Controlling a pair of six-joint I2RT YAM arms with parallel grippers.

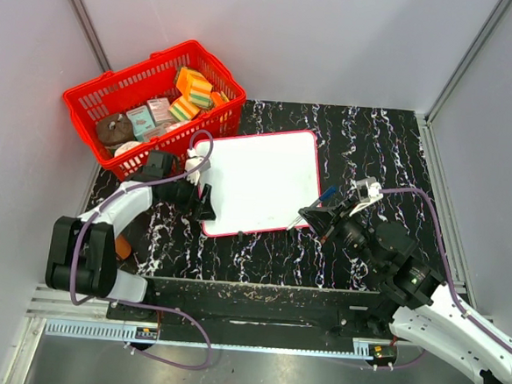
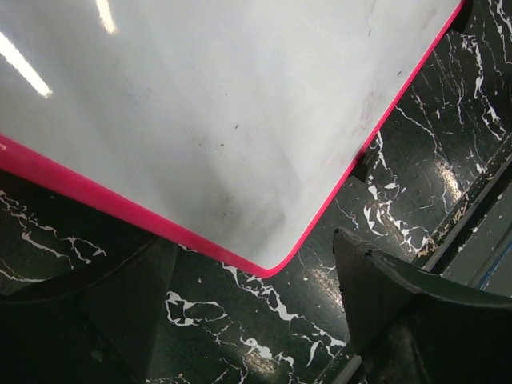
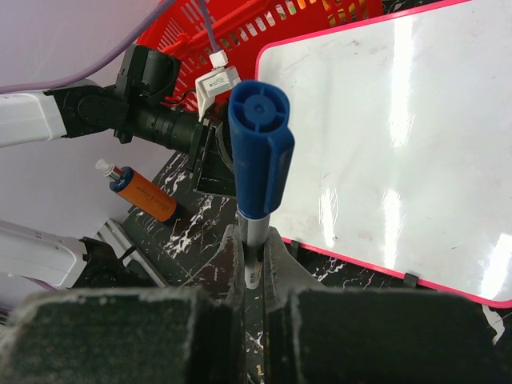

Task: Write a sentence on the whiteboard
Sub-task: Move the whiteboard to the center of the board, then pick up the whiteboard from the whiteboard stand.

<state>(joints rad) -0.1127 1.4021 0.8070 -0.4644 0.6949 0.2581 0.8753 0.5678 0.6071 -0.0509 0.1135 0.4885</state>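
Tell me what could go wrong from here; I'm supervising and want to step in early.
1. The marker clamped in the right gripper jaws seems to still wear its blue cap, so strokes may leave the blank whiteboard unmarked.
2. The left gripper jaws stand open at the board's left edge, holding nothing; the board could slide under pen pressure.

Overhead and two close wrist views, all on whiteboard (image 1: 261, 182)

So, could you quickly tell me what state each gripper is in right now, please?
Left gripper: open, holding nothing, at the whiteboard corner.
Right gripper: closed on the blue marker.
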